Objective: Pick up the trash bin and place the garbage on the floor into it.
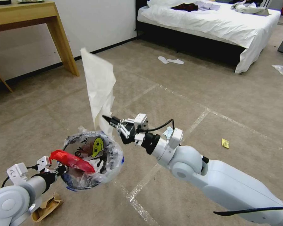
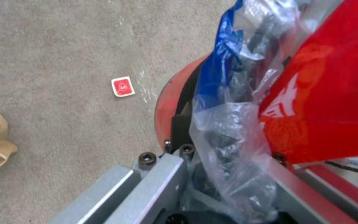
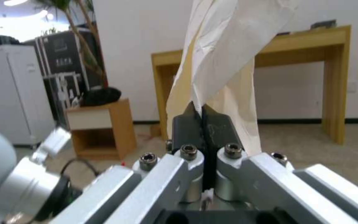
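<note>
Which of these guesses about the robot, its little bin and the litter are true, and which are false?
1. The right pincer is shut on a white tissue. True.
2. The tissue already lies inside the trash bin. False: it stands up above the bin's rim.
3. The left pincer holds the bin by its rim. True.
4. The bin is empty. False: a red wrapper lies in it.
5. A small yellow packet lies on the carpet. True.

White tissue (image 1: 99, 84) in right claw (image 1: 107, 119) just above held trash bin (image 1: 92, 160)
</note>
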`<state>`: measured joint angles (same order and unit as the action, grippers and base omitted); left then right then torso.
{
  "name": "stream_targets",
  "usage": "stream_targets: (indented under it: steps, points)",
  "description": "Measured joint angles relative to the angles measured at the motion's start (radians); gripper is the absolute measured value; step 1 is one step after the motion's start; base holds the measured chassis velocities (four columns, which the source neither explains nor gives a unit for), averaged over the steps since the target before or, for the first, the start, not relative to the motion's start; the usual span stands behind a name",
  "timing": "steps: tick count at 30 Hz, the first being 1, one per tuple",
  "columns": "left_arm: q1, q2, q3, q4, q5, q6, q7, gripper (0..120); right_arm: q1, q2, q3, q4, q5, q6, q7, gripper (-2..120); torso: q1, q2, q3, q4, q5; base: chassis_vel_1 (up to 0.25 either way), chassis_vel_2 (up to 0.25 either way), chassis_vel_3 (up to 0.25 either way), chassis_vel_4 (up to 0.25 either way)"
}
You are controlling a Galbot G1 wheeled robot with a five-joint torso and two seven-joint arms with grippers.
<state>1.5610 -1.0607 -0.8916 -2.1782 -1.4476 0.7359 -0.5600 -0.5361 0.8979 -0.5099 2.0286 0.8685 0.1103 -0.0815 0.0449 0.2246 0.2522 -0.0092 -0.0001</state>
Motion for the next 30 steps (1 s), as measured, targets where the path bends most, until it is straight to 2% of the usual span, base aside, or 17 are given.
stream_targets:
  steps: [13,30]
  points:
    - [-0.006,0.006,-0.002,0.007,-0.010,0.000,-0.006,0,-0.009,0.004,-0.118,-0.051,-0.058,0.019,-0.001,0,0.000,0.000,0.000,0.0000,0.0000,0.000,0.000,0.000,0.000]
    - [-0.005,0.001,-0.003,0.005,-0.011,0.000,-0.006,0,0.011,0.098,-0.203,-0.191,-0.115,0.047,-0.008,0,0.000,0.000,0.000,0.0000,-0.0001,0.000,0.000,0.000,0.000]
